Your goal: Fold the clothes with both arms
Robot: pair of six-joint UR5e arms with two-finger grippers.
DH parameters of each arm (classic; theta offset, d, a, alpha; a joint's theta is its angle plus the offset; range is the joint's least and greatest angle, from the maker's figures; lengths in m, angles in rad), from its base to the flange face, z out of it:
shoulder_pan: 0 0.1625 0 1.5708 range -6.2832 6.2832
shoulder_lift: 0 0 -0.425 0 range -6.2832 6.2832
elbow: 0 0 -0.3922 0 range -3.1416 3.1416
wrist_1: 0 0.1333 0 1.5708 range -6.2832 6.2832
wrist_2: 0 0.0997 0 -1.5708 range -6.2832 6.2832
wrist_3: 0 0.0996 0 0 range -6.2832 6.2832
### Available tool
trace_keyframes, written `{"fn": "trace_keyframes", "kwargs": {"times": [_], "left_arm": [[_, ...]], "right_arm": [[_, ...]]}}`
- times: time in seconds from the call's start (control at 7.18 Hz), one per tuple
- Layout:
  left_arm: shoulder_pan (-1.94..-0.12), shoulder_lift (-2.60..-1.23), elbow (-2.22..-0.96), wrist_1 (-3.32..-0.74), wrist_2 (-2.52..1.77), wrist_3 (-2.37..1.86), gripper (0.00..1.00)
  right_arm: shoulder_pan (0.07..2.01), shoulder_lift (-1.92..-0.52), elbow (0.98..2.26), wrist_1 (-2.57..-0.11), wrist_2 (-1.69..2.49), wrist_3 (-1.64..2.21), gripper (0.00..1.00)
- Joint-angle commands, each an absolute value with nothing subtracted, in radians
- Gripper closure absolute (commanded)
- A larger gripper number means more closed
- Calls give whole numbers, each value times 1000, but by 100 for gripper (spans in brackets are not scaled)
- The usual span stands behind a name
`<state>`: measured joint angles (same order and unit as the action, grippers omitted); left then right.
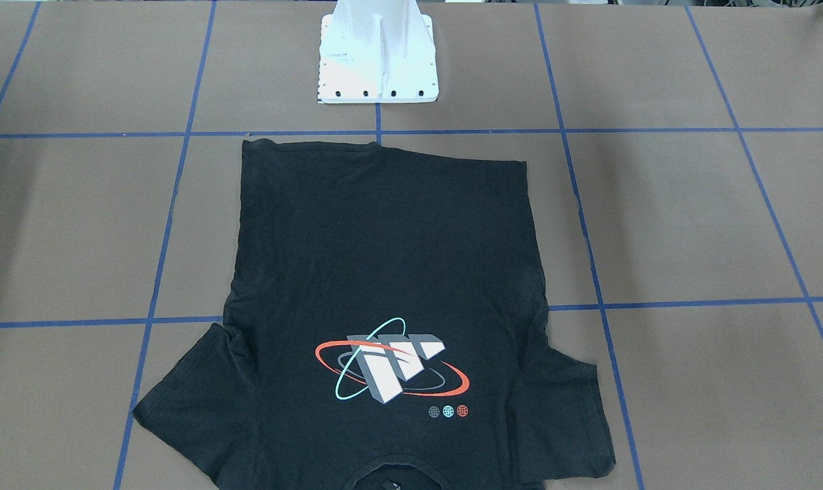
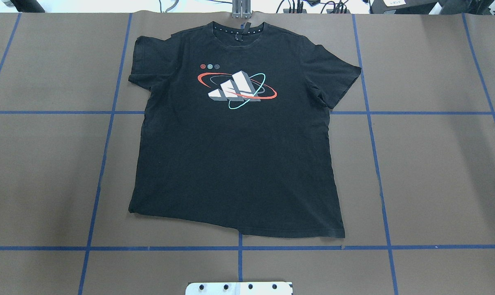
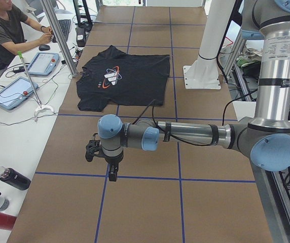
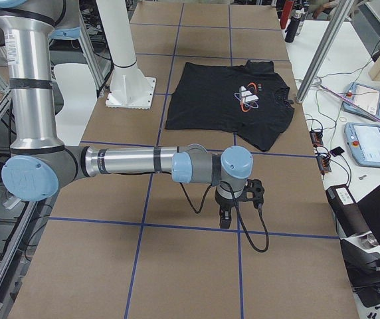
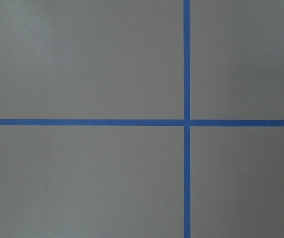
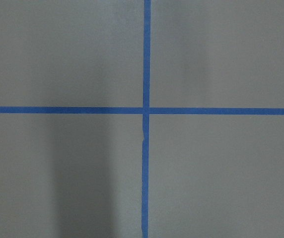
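While T-shirt (image 2: 239,164) lies flat, logo (image 2: 241,90) up | left claw (image 3: 113,175), right claw (image 4: 224,219): cannot tell

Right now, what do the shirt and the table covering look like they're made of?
T-shirt: soft matte black knit, probably cotton; it lies limp, wrinkled at the sleeves. Table covering: matte brown paper or card, seemingly; flat, marked with blue tape lines.

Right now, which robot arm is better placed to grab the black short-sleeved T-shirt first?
Right, probably, by little. The right gripper and left gripper both hang clear of the black cotton T-shirt, but its right-side sleeve spreads farther outward, to the blue tape line.
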<state>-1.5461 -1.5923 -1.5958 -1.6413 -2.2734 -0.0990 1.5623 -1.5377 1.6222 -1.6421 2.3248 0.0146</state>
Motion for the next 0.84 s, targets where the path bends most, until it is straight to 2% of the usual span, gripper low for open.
{"fn": "trace_keyframes", "kwargs": {"times": [0.0, 0.7], "left_arm": [[-1545, -1592, -1598, -1641, -2273, -100, 0], [-1545, -1609, -1617, -1640, -2272, -103, 0]], "right_arm": [[1563, -1536, 1629, -1641, 2324, 14, 0], [1562, -1525, 1664, -1644, 2324, 18, 0]]}}
